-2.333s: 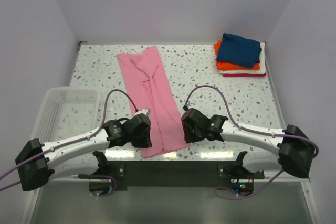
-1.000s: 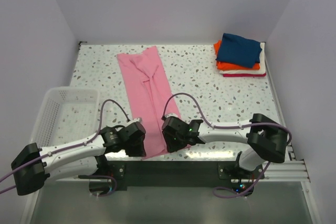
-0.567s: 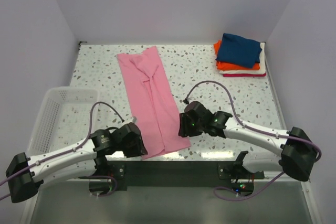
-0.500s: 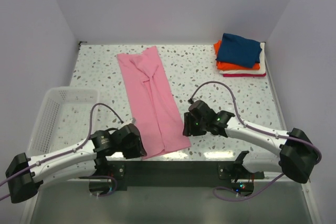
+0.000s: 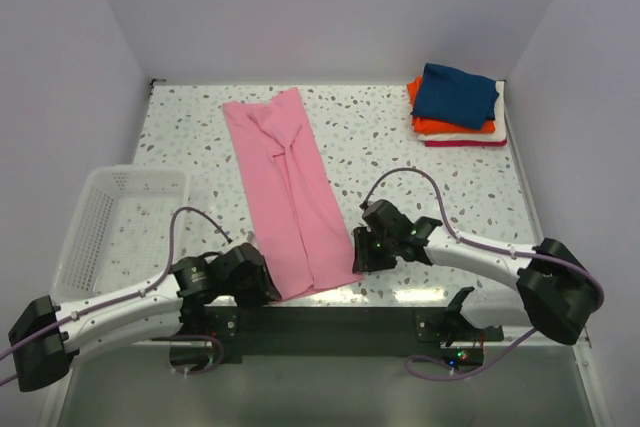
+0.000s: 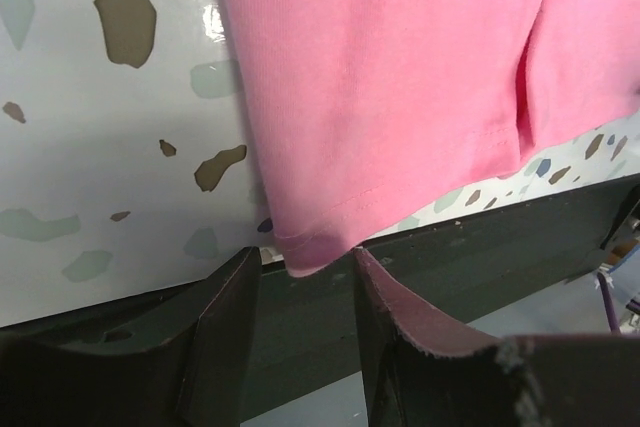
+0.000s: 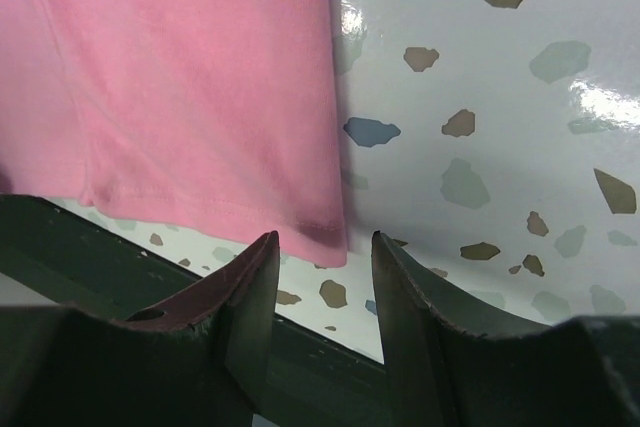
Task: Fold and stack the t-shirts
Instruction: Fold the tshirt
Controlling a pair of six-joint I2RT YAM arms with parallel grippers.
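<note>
Part open at the near corners of the pink t-shirt (image 5: 290,187).
With left gripper (image 6: 305,269) and right gripper (image 7: 325,247) parted, clamping nothing; beyond, shirt flat on speckled table (image 5: 400,137), folded stack (image 5: 457,105) at far right corner, white basket (image 5: 110,212) left, pale lilac walls (image 5: 320,7) around.

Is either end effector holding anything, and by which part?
Nothing held: left end effector and right end effector stand open at near hem corners of the pink t-shirt.

pink t-shirt (image 5: 290,197) flat, folded stack (image 5: 456,107) far right
</note>
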